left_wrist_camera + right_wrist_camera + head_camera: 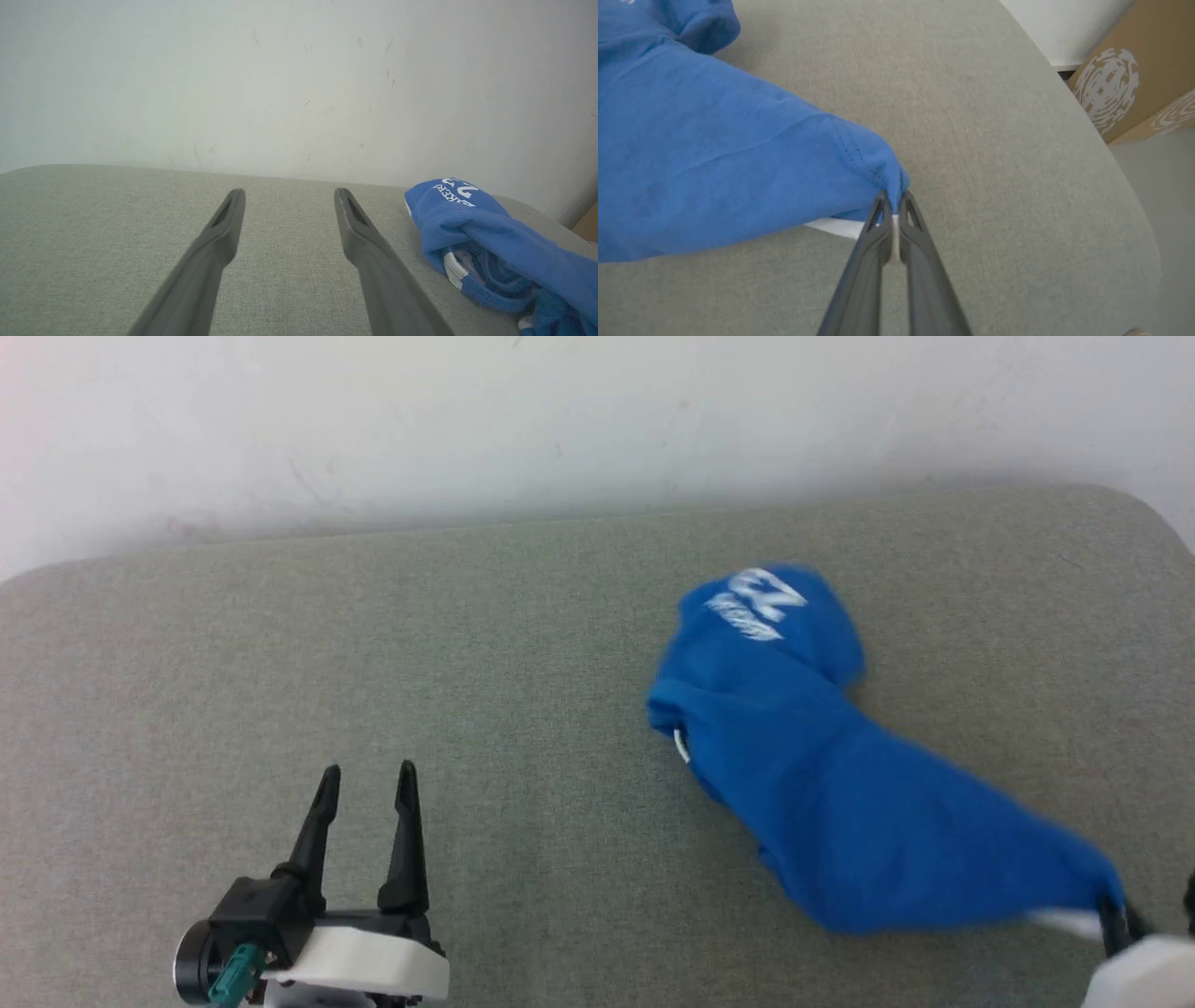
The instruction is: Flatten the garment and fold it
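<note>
The right gripper [893, 199] is clenched on a corner of the blue shorts [714, 163]. In the right wrist view its two dark fingers meet at the centre of the frame with a sliver of white hem band pinched between them, and blue cloth bunches right at their tips. From that pinch the shorts spread away to the upper left of that frame, over a grey-green cushion [994, 140].

In the head view the shorts lie in the right half as a crumpled strip. It runs from the white print at upper centre-right down to the lower right corner, where the pinched corner is.

The left gripper [369, 770] sits at the lower left of the head view. Its fingers are spread with a clear gap, holding nothing, well apart from the shorts. In the left wrist view those fingers frame bare cushion, with the shorts at the right edge.

A white wall [560, 420] fills the top of the head view, and a cardboard box [1134, 88] shows at the upper right of the right wrist view.
</note>
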Controlling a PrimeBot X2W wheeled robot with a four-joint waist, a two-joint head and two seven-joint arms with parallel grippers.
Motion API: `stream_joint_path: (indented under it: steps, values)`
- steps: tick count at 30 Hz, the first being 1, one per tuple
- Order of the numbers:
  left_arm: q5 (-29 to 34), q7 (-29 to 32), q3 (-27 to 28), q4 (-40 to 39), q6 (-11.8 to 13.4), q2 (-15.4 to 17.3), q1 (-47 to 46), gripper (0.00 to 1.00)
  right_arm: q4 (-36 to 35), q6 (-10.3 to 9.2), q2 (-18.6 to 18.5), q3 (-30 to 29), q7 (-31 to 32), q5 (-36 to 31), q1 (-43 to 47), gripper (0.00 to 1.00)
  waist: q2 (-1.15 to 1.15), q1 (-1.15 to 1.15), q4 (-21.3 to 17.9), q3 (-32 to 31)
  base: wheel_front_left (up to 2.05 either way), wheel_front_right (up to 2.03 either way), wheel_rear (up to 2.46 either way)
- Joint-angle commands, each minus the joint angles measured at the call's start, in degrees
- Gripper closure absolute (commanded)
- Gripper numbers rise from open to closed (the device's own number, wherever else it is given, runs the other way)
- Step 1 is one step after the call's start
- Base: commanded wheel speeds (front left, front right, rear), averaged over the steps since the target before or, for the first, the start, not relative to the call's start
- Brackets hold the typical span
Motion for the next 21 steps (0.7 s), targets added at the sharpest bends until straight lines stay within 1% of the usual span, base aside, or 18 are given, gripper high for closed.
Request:
stream_joint_path:
  steps: [1, 4, 5, 6, 7, 9, 11, 15, 18, 21]
  values:
    - [0.1, -0.3, 0.2, 0.2, -0.2, -0.1, 1.0, 0.00, 0.9, -0.05, 0.4, -0.7, 0.8, -0.1, 2.0, 1.00, 0.00, 0.00, -0.2, -0.1, 0.00, 0.00, 0.00]
    - [0.5, -0.3, 0.5, 0.6, -0.4, -0.1, 1.4, 0.00, 4.2, -0.05, 0.5, -0.3, 0.8, 1.9, 4.2, 1.00, 0.00, 0.00, -0.6, -0.1, 0.00, 0.00, 0.00]
    - [0.7, -0.3, 0.5, 0.8, -0.5, -0.1, 1.4, 0.00, 5.4, -0.05, 0.5, 0.2, 0.2, 2.3, 4.1, 0.95, 0.00, 0.00, -0.7, -0.2, 0.00, 0.00, 0.00]
    - [0.8, -0.3, 0.6, 0.9, -0.6, -0.1, 1.4, 0.00, 6.2, -0.05, 0.5, 0.5, -0.6, 2.5, 3.9, 0.58, 0.00, 0.00, -0.8, -0.3, 0.00, 0.00, 0.00]
    - [0.9, -0.3, 0.6, 1.0, -0.7, -0.1, 1.4, 0.00, 7.0, -0.05, 0.5, 0.6, -1.5, 2.4, 3.4, 0.00, 0.00, 0.00, -0.8, -0.4, 0.00, 0.00, 0.00]
    - [1.1, -0.3, 0.7, 1.3, -0.9, -0.1, 1.3, 0.00, 8.0, -0.05, 0.5, 1.0, -3.4, 2.5, 1.9, 0.00, 0.00, 0.00, -0.9, -0.7, 0.00, 0.00, 0.00]
    - [1.1, -0.3, 0.7, 1.5, -1.0, -0.1, 1.2, 0.00, 7.4, -0.05, 0.5, 1.7, -5.5, 1.9, 0.2, 0.00, 0.00, 0.00, -0.9, -1.0, 0.00, 0.00, 0.00]
    - [1.1, -0.3, 0.4, 1.5, -1.0, -0.1, 1.1, 0.00, 2.3, -0.05, 0.5, 3.0, -8.4, -0.2, -3.6, 0.00, 0.00, 0.00, -0.5, -1.1, 0.00, 0.00, 0.00]
    - [0.8, -0.3, 0.1, 1.2, -1.0, -0.1, 0.9, 0.00, -2.1, -0.05, 0.5, 6.9, -8.2, -2.4, -6.0, 0.00, 0.00, 0.00, 0.3, -0.7, 0.00, 0.00, 0.00]
    - [0.4, -0.3, -0.4, 1.1, -0.8, -0.1, 0.6, 0.00, -4.0, -0.05, -0.2, 12.7, -6.4, -3.2, -8.1, 0.00, 0.00, 0.00, 1.3, 0.0, 0.00, 0.00, 0.00]
